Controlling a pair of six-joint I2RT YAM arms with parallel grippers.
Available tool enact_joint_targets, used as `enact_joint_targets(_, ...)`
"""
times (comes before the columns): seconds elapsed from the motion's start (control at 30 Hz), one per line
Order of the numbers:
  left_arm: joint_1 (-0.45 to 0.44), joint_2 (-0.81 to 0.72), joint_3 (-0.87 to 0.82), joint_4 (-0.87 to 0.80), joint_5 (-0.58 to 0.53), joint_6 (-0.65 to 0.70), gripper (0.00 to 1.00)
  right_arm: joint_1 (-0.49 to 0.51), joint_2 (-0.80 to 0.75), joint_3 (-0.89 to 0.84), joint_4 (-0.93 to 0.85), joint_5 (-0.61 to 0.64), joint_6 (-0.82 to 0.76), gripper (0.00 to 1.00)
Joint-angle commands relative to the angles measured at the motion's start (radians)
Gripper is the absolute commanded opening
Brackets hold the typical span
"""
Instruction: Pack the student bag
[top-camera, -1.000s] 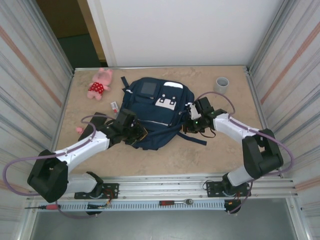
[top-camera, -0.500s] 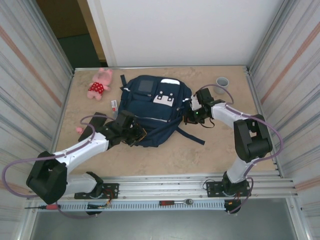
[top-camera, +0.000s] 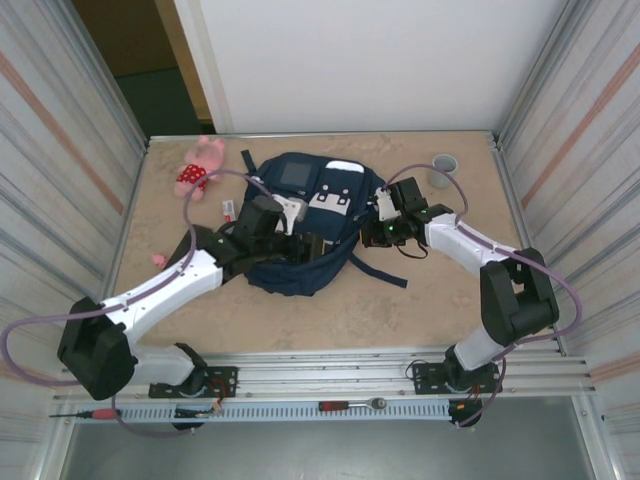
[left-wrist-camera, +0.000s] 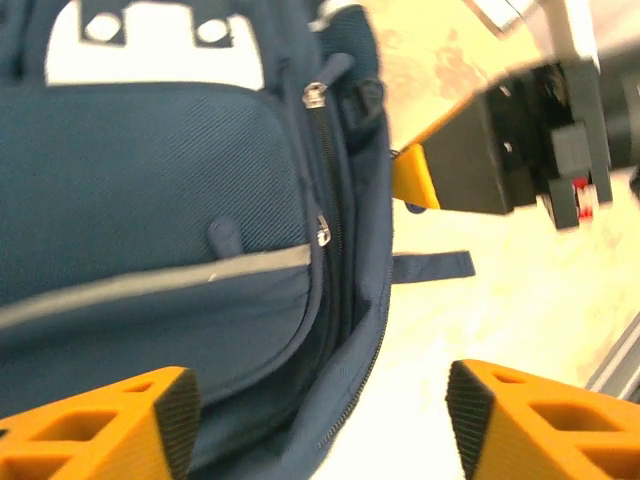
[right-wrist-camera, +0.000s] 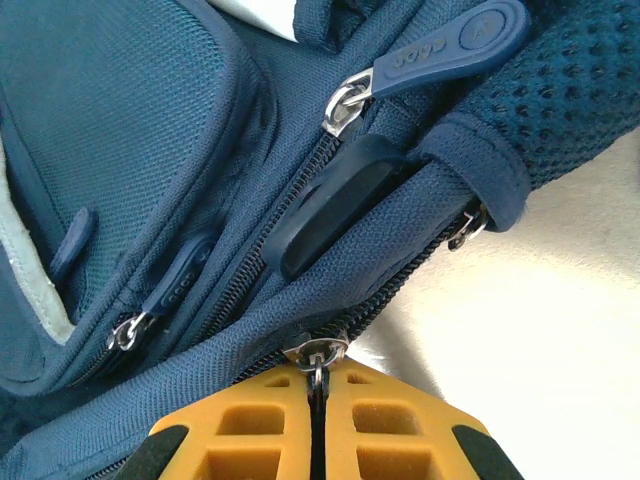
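Observation:
The student bag (top-camera: 300, 205), navy with a white patch and a grey panel, lies flat mid-table. My left gripper (top-camera: 306, 246) hovers over its near right part, open, with nothing held. In the left wrist view, the left gripper (left-wrist-camera: 320, 425) has its orange fingers (left-wrist-camera: 110, 425) spread wide over the bag's side zipper edge (left-wrist-camera: 365, 330) and bare tabletop. My right gripper (top-camera: 379, 231) sits at the bag's right edge. In the right wrist view, the right gripper (right-wrist-camera: 318, 405) is shut on a metal zipper pull (right-wrist-camera: 318, 357) of the bag's main zipper (right-wrist-camera: 400, 285).
A pink plush toy (top-camera: 200, 168) lies at the back left. A small red-and-white item (top-camera: 228, 210) rests beside the bag. A grey cup (top-camera: 443, 168) stands at the back right. A loose strap (top-camera: 385, 272) trails off the bag. Corrugated walls (top-camera: 60, 170) close in both sides.
The left gripper has opened and moved right and away over the bag. The right gripper stays shut at the bag's right edge, shifted slightly left.

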Motion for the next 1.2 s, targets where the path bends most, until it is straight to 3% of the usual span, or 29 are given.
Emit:
enact_joint_targets(0.0,-0.023,0.057,0.037,0.028,0.075,0.463,0.74,-0.002,-0.059,0.000,-0.003,-0.003,-0.024,0.00)
enact_joint_targets(0.1,-0.033,0.139,0.068,0.013,0.071,0.606,0.79,0.001,-0.069,0.000,-0.008,-0.002,-0.027,0.00)
enact_joint_targets(0.27,-0.036,0.271,0.135,0.015,0.081,0.641,0.77,0.003,-0.087,-0.007,-0.012,-0.009,-0.026,0.00)
enact_joint_targets(0.33,-0.040,0.305,0.145,0.025,0.101,0.630,0.64,0.003,-0.093,-0.012,-0.010,-0.016,-0.026,0.00)
enact_joint_targets(0.43,-0.049,0.316,0.138,0.032,0.106,0.630,0.29,-0.004,-0.101,-0.019,-0.019,-0.006,-0.026,0.00)
enact_joint_targets(0.57,-0.049,0.264,0.086,0.044,0.110,0.654,0.00,-0.047,-0.092,-0.029,-0.034,-0.002,-0.030,0.00)
enact_joint_targets(0.9,-0.016,0.107,-0.023,0.049,0.147,0.702,0.00,-0.200,0.050,0.017,-0.035,0.033,-0.043,0.00)
enact_joint_targets(1.17,-0.022,0.124,-0.011,0.057,0.174,0.635,0.00,-0.202,0.047,0.057,0.006,-0.035,-0.029,0.00)
